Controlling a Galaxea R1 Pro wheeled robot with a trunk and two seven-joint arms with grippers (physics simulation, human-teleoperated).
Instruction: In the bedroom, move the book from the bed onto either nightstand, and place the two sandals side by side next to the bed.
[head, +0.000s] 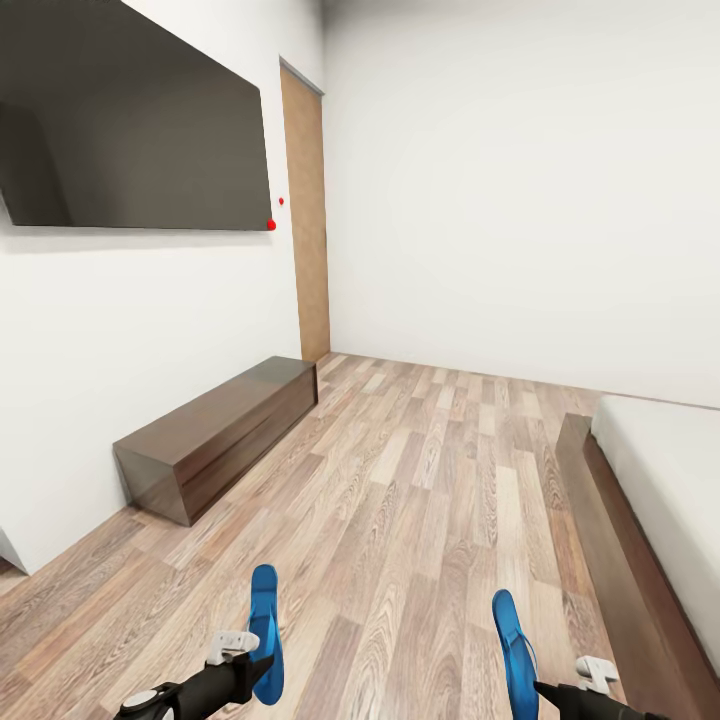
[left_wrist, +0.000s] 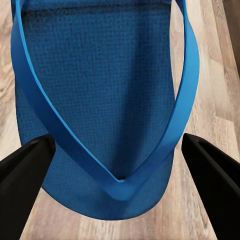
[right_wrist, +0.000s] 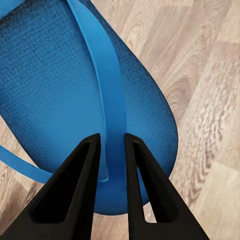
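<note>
The bed (head: 660, 470) runs off the frame at three o'clock; the wall screen (head: 130, 110) is cropped at ten o'clock. Arms reach both sandals at seven and five.

Our left gripper (left_wrist: 120, 150) hangs with its jaws spread wide, one finger on each side of a sandal's (left_wrist: 100, 90) thong. Our right gripper (right_wrist: 111, 150) has its fingers pinched onto the other sandal's (right_wrist: 55, 95) strap.
</note>
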